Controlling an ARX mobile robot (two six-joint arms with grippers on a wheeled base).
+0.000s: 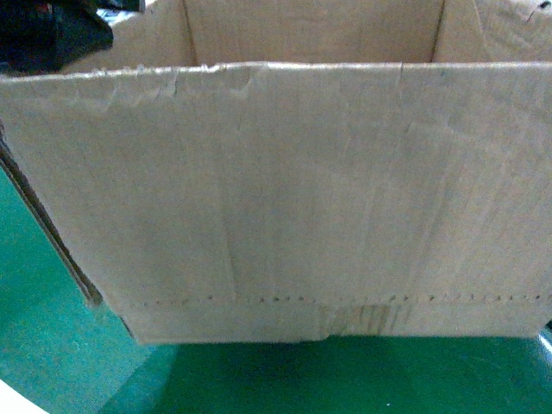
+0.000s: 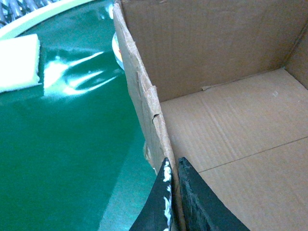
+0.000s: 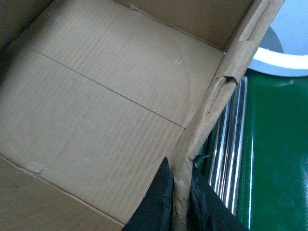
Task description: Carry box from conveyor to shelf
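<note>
The brown cardboard box (image 1: 285,198) fills the head view, its near wall facing me, a dotted perforation line low down, the bottom edge just over the green conveyor belt (image 1: 328,379). In the left wrist view my left gripper (image 2: 174,166) is shut on the box's ragged left wall (image 2: 142,91), one finger outside, one inside. The right wrist view shows my right gripper (image 3: 180,171) shut on the torn right wall (image 3: 226,82) the same way. The box's inside (image 3: 96,110) is empty. Whether the box touches the belt I cannot tell.
Glossy green belt (image 2: 62,144) lies left of the box, with a white block (image 2: 19,60) and the white rim (image 2: 43,14) beyond. Right of the box are shiny metal ribs (image 3: 231,144), more belt (image 3: 279,154) and a white rounded part (image 3: 284,62). A dark object (image 1: 52,34) shows at the head view's top left.
</note>
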